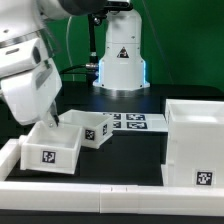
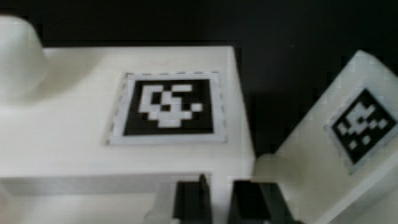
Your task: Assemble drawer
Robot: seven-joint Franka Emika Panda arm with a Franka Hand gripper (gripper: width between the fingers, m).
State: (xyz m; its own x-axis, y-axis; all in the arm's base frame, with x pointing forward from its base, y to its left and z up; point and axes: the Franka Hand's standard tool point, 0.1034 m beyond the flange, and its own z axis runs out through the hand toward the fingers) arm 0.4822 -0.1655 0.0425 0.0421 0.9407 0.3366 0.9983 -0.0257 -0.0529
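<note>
1. The drawer lies in three loose parts. The one at the gripper is the near tray, a small white open box at the exterior view's left, close behind the border rail.
2. The gripper reaches down at that tray's far wall. In the wrist view the gripper shows two dark fingers set close together with a thin pale strip between them. That strip is the wall, but I cannot tell whether the fingers are clenched on it or only straddle it.
3. The step looks like picking this tray up to carry it to the shell. To do it well, the wall should seat deep and square between the fingers. The lift should be straight up, so the tray clears the rail and the second tray just beside it and does not swing.
4. The near tray opens upward, and its tagged face looks toward the exterior camera. From here it looks nearly square, so I cannot settle its long axis.
5. The shell stands well apart at the exterior view's right, with a tag low on its front.
6. The marker board lies flat on the black table between the second tray and the shell.
</note>
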